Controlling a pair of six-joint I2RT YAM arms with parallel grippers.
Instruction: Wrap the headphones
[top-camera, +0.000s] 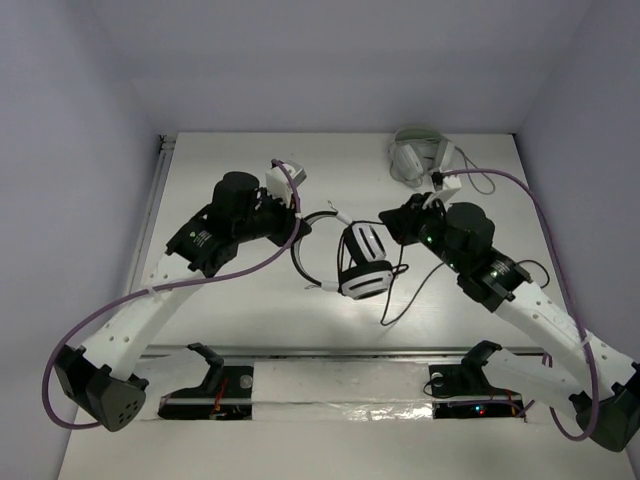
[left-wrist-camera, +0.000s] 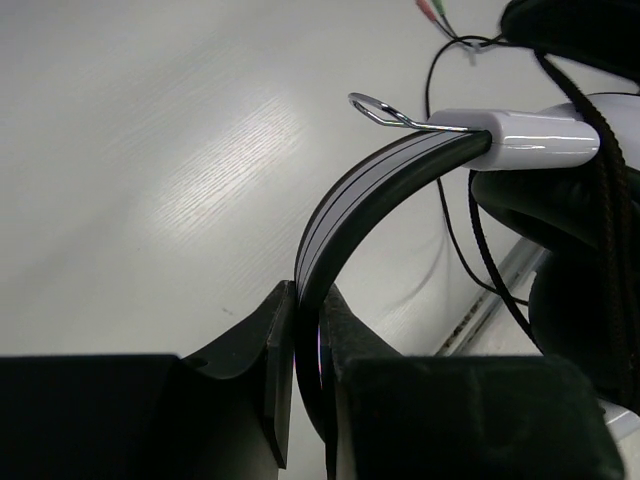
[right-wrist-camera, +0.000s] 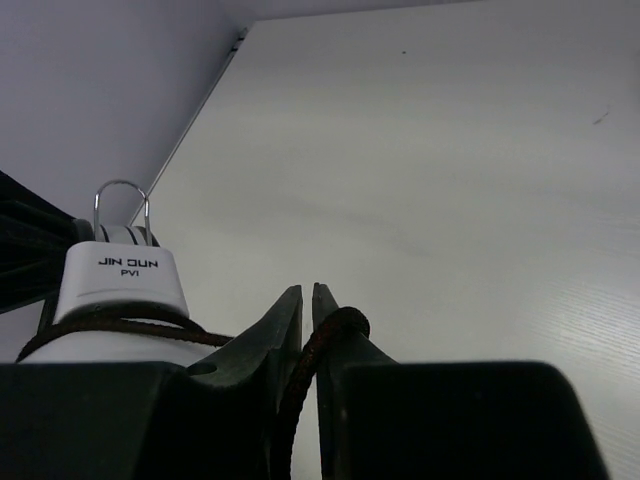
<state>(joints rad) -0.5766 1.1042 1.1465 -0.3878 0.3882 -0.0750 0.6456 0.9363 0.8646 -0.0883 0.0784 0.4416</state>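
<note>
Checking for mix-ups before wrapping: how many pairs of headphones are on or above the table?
2. The black-and-white headphones are above mid-table, headband pinched in the left gripper; the pale grey headphones sit near the far right corner. No others show.

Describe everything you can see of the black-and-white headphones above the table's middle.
The headphones are held above the middle of the table. They have a thin, glossy black headband, white plastic ear cups with black pads, a wire loop at the slider, and a thin black braided cable trailing across the table. The left end effector pinches the headband, and the right end effector pinches the cable.
</note>
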